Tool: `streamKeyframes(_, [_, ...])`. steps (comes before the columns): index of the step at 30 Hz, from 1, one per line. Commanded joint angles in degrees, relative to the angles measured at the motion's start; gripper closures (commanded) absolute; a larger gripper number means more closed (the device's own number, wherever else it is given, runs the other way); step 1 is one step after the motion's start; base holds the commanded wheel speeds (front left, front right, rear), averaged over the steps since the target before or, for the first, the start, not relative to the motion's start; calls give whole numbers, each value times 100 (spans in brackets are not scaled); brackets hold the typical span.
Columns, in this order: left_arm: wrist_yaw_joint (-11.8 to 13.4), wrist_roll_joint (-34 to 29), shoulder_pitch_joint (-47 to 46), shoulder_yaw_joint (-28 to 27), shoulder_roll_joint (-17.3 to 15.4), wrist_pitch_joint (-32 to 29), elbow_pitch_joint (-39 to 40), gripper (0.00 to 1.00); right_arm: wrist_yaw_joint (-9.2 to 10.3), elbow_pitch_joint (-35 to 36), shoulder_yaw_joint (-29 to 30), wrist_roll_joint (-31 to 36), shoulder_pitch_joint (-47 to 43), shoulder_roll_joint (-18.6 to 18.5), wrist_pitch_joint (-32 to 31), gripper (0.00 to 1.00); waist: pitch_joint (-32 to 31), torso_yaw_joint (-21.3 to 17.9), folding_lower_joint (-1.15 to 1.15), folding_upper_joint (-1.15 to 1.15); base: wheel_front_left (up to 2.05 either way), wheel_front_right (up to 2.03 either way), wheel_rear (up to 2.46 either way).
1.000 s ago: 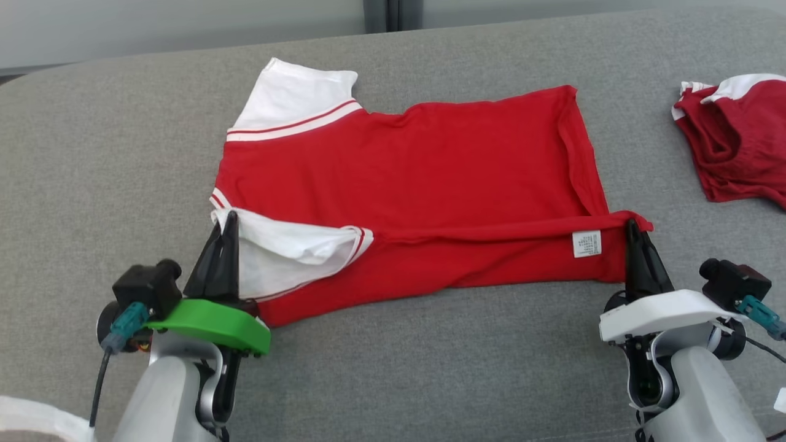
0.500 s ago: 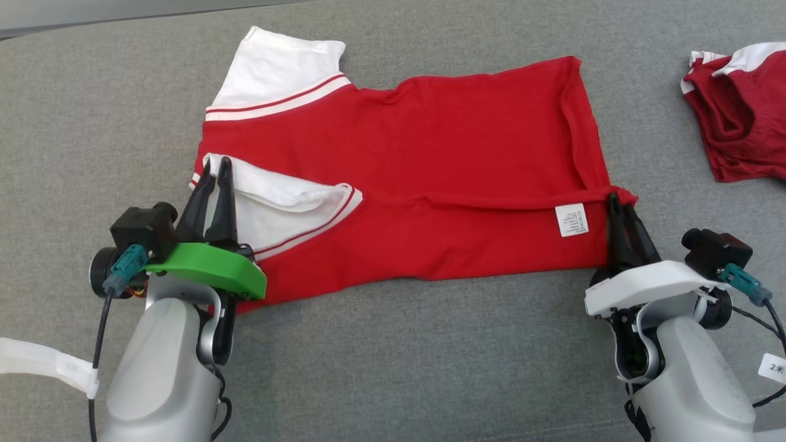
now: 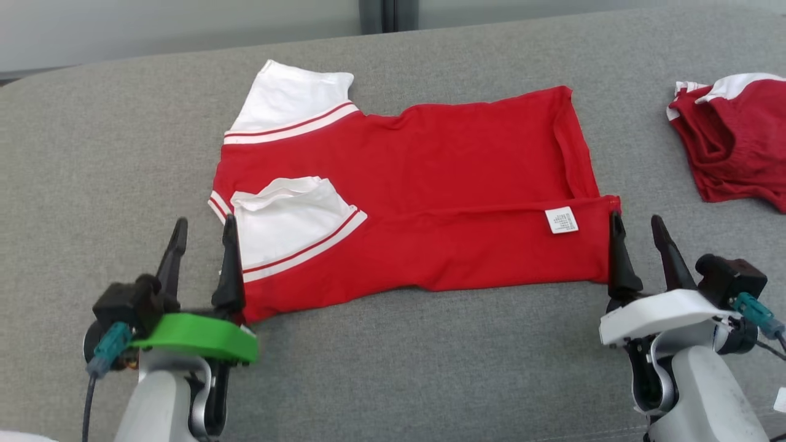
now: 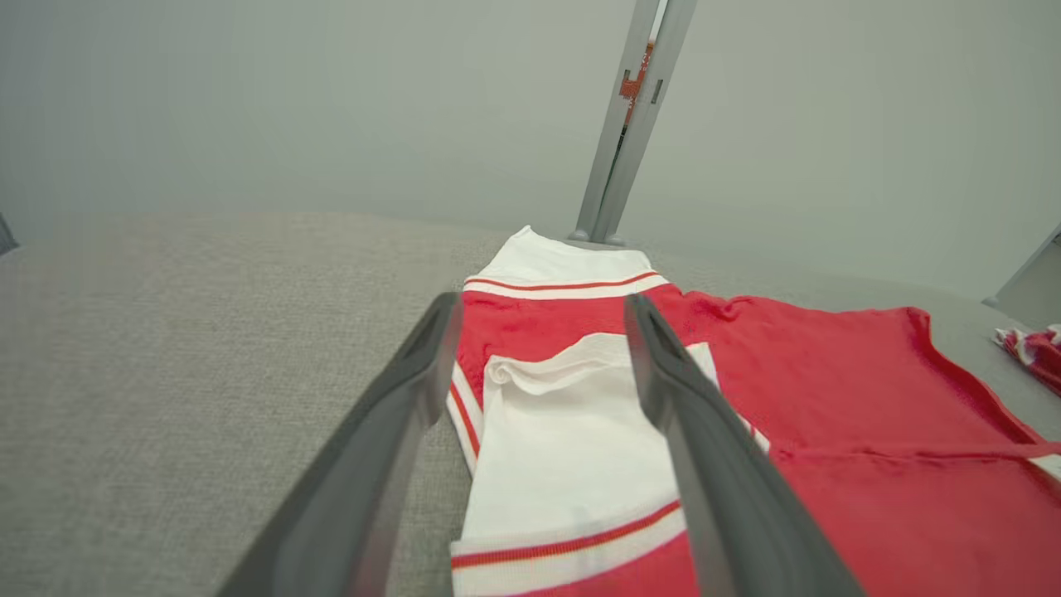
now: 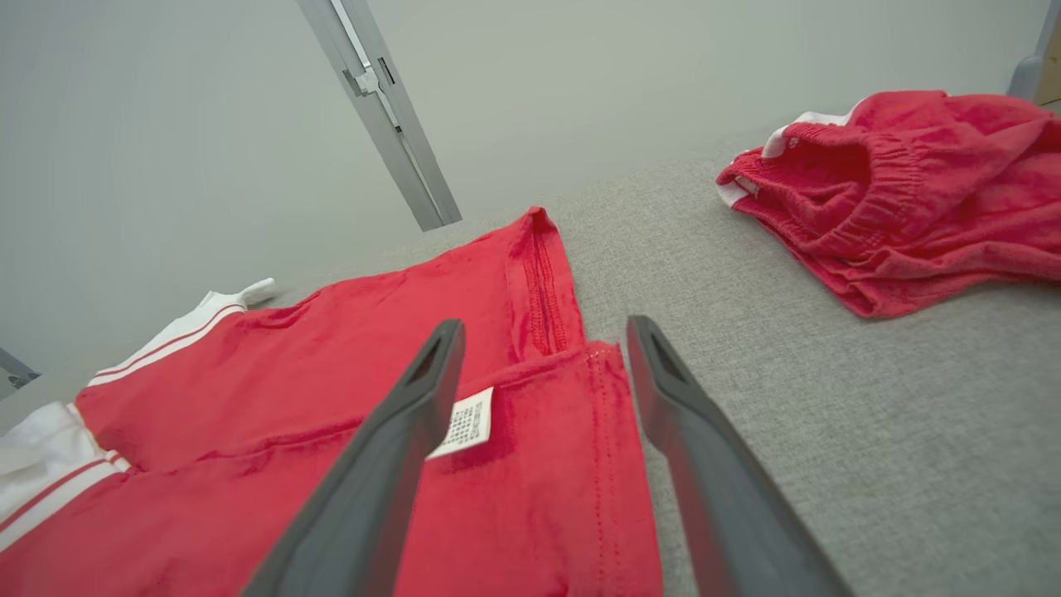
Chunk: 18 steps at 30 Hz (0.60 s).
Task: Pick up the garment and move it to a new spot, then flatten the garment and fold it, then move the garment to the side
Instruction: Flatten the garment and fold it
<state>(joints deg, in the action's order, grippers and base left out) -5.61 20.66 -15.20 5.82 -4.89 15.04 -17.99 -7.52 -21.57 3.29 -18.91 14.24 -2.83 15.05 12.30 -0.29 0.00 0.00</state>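
Left claw (image 3: 204, 221): fingers spread, holding nothing, at the near-left corner of the garment (image 3: 417, 184). Right claw (image 3: 635, 217): fingers spread, holding nothing, at the near-right corner, just beside the white label (image 3: 561, 220). I cannot tell whether either claw touches the cloth.

The garment is a red shirt lying flat in the middle of the grey fabric surface (image 3: 92, 153). Its near long edge is folded over, with the near sleeve (image 3: 288, 215) folded onto the red. The far sleeve (image 3: 295, 98) lies flat at far left.

Far right, well apart: a second red garment (image 3: 731, 141), crumpled.

At your far right, a crumpled red-and-white garment (image 3: 731, 141) lies on the grey cushioned surface (image 3: 393, 368); a grey post (image 3: 388, 7) rises behind the middle of the surface's far edge.
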Motion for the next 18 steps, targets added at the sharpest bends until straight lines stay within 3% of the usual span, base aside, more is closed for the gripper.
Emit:
streamKeyframes(1, [-26, 48, 257, -25, -76, -41, 7, 0, 7, 6, 6, 97, -169, -15, 16, 0, -240, 54, 0, 0, 0, 0, 0])
streamKeyframes(9, [19, 582, 1025, -25, -26, -969, -66, 0, 7, -167, -84, 280, -438, -15, 9, 0, -406, 66, 0, 0, 0, 0, 0])
streamKeyframes(18, [256, 1157, 880, -43, 120, -1610, -370, 0, 8, -299, -188, 284, -268, -15, -92, 0, -273, -66, 0, 0, 0, 0, 0])
